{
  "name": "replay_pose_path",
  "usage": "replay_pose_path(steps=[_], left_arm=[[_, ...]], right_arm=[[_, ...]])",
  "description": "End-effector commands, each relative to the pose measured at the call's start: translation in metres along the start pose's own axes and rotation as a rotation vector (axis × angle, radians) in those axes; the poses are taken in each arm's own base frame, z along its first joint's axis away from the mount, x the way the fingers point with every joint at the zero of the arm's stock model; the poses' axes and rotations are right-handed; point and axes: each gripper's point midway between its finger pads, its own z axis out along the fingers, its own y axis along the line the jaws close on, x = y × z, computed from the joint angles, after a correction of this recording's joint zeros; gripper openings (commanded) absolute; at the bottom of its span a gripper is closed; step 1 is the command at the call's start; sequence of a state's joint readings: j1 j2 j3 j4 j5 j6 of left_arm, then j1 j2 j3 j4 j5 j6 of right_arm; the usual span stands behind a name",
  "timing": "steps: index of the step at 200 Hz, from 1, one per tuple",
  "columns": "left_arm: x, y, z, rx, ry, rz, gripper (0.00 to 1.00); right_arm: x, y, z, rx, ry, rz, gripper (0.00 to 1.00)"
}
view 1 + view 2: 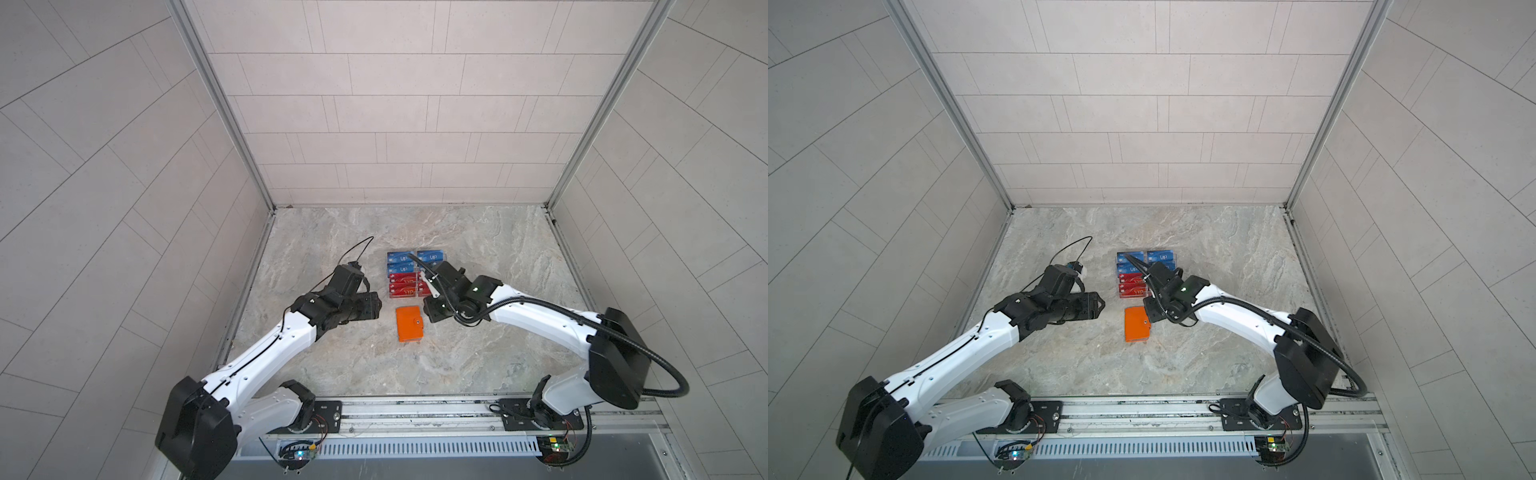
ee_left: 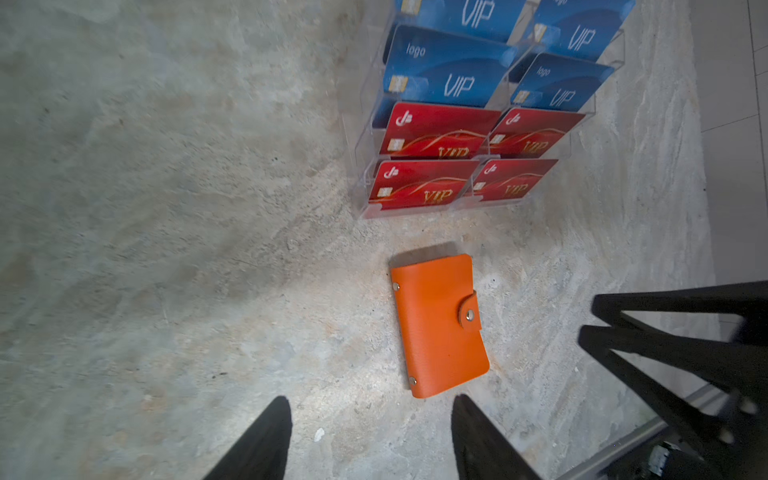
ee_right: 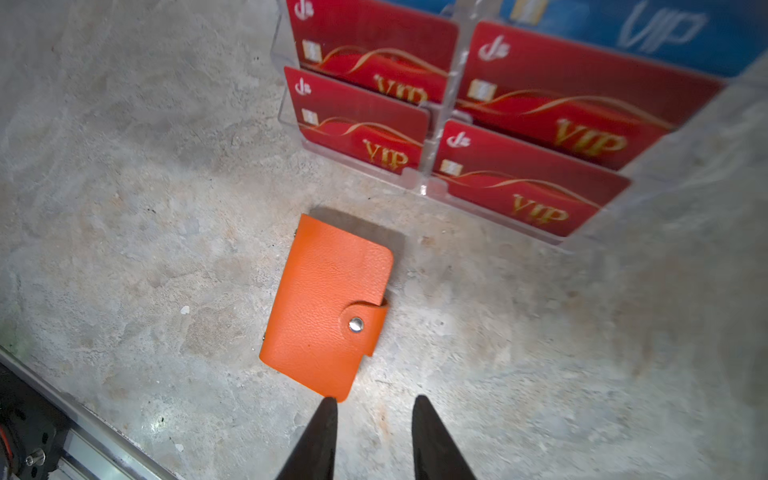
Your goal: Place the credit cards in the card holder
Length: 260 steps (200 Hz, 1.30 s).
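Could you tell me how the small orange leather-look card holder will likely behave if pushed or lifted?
The small orange leather-look card holder lies flat on the marble-patterned tabletop, so a push would probably slide it, not tip it. Its snap tab looks fastened, so it should lift closed, as one slightly flexible piece.

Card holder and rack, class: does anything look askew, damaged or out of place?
Nothing damaged or spilled. The card holder lies snapped shut, slightly askew to the clear rack, where the credit cards stand in tidy rows.
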<state>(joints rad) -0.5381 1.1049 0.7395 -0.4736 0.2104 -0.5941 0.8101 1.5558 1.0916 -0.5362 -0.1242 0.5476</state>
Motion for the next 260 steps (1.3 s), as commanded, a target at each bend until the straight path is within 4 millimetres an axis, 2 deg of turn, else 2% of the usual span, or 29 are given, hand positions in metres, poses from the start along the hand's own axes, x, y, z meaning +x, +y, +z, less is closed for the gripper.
replay_pose_path(steps=[1,10,32,59,94,127,161,203,260], left_arm=[[0.011,-0.009,0.004,0.084,0.018,-0.071,0.65],[0.013,-0.007,0.005,0.08,0.019,-0.082,0.65],[0.016,-0.008,0.009,0.098,0.024,-0.103,0.66],[0.024,-0.005,0.02,0.109,0.045,-0.137,0.66],[0.028,-0.013,0.033,0.184,0.06,-0.172,0.66],[0.032,-0.016,0.044,0.206,0.088,-0.183,0.66],[0.032,-0.021,0.056,0.248,0.099,-0.202,0.65],[0.038,-0.025,0.073,0.281,0.135,-0.229,0.57],[0.045,-0.023,0.099,0.271,0.174,-0.237,0.56]], right_arm=[[-0.003,0.02,0.014,-0.037,0.04,0.012,0.33],[-0.001,0.021,0.022,-0.024,0.074,0.001,0.29],[0.004,0.017,0.039,0.016,0.119,-0.011,0.29],[0.004,0.008,0.05,0.067,0.123,-0.016,0.29],[0.009,0.004,0.059,0.089,0.134,-0.001,0.29],[0.019,-0.004,0.07,0.112,0.16,-0.003,0.29],[0.03,-0.012,0.078,0.131,0.169,0.007,0.23],[0.042,-0.023,0.083,0.155,0.178,0.028,0.2],[0.052,-0.032,0.086,0.154,0.185,0.05,0.19]])
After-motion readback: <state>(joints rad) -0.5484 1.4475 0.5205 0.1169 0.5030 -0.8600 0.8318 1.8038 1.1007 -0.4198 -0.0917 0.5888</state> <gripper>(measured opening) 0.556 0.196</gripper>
